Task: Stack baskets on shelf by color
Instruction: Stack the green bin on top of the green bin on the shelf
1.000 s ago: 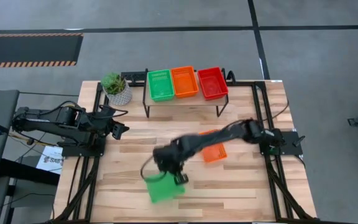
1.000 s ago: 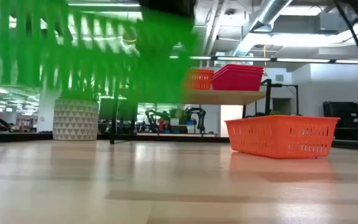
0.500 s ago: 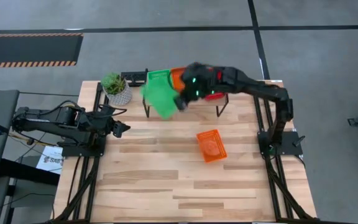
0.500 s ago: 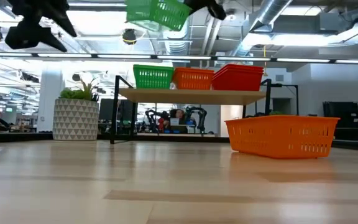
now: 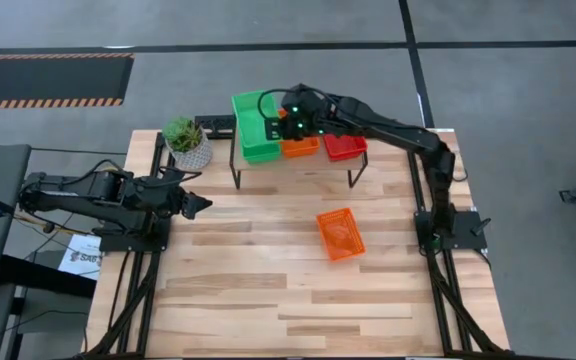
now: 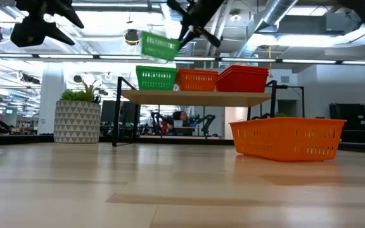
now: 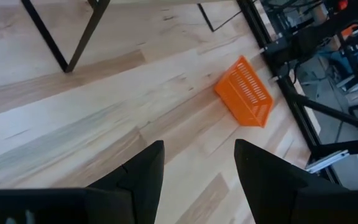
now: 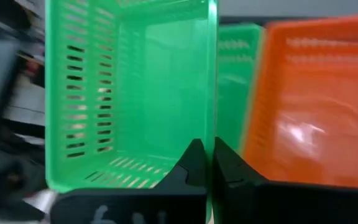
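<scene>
High view: two green baskets (image 5: 253,125), two orange (image 5: 340,234), two red (image 5: 345,147).

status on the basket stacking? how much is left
Done: green, orange and red baskets sit side by side on the shelf. In hand: the right gripper holds a green basket by its rim, in the air above the shelf's green one, not yet set down. Left: one orange basket on the table. The left gripper waits open at the table's left edge.
</scene>
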Motion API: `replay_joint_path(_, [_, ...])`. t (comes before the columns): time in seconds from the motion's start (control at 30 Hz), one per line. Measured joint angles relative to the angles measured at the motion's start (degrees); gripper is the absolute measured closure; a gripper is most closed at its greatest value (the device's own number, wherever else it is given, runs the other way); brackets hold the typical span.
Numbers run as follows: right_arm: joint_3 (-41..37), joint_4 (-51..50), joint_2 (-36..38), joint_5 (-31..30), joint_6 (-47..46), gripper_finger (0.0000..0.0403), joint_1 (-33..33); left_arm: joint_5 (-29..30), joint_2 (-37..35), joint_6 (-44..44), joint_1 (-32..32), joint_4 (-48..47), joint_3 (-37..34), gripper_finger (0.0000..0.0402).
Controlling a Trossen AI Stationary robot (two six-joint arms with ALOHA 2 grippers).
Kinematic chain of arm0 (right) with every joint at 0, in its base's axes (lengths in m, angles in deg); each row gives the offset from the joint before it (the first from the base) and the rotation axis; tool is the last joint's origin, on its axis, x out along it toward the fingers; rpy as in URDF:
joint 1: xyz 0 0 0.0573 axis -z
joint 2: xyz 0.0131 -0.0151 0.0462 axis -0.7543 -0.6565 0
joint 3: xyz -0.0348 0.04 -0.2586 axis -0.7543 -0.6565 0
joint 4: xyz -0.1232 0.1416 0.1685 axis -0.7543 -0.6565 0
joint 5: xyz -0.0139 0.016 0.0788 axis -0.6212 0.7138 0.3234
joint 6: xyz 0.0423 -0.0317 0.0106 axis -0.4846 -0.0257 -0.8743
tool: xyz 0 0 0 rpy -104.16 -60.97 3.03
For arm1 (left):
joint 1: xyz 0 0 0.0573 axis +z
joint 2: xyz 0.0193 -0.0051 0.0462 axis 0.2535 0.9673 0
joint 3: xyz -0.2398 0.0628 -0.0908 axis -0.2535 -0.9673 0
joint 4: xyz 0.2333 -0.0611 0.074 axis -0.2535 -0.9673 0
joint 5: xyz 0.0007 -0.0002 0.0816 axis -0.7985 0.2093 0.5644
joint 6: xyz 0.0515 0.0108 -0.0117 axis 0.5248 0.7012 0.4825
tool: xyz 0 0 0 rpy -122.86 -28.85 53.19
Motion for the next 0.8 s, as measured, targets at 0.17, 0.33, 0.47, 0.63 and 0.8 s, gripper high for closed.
replay_joint_path(0.17, [0.1, 1.5, -1.8, -0.1, -0.1, 0.0399, 0.3, 1.0, -0.3, 0.0, 0.0, 0.6, 0.0, 0.0218])
replay_joint_path(0.33, [0.0, 2.3, -3.0, 0.5, -0.4, 0.0396, 1.0, 1.7, -0.8, 0.0, 0.0, 1.1, 0.0, 0.0218])
replay_joint_path(0.47, [0.0, 1.4, -3.1, 0.2, -0.2, 0.0394, 0.9, 1.7, -1.5, 0.0, 0.0, 1.3, 0.0, 0.0218])
replay_joint_path(0.63, [0.0, 0.5, -3.0, 0.0, -0.6, 0.0379, 0.9, 1.8, -1.7, 0.0, 0.0, 1.5, 0.0, 0.0218])
replay_joint_path(0.8, [0.0, 0.8, -3.0, 0.0, 0.0, 0.0378, 0.9, 1.7, -1.7, 0.0, 0.0, 1.5, 0.0, 0.0218])
